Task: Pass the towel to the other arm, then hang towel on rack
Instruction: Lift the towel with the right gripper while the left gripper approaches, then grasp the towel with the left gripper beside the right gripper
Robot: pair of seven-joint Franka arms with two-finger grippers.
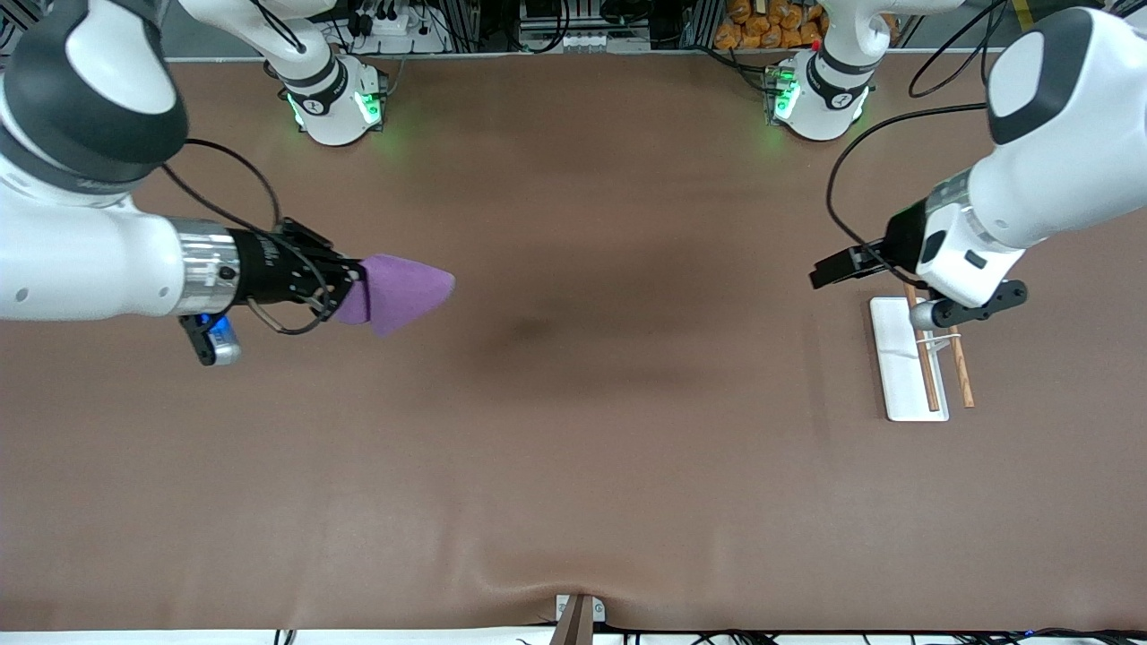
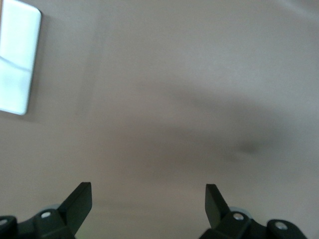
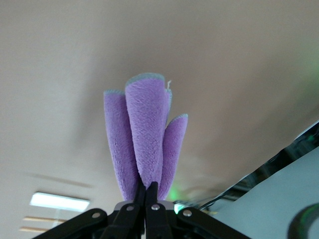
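Towel (image 1: pixel 405 291) sticks out sideways from your right pincer (image 1: pixel 345 288), pinched tight above the tabletop (image 1: pixel 573 430) so the other arm can grab it. Your left pincer (image 1: pixel 829 269) waits wide open beside the rack (image 1: pixel 907 358).

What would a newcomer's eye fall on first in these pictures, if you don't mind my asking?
Most striking is the purple towel, pinched in the shut right gripper and held in the air over the right arm's end of the brown table. Next comes the rack at the left arm's end, with the open left gripper hovering empty just beside it.
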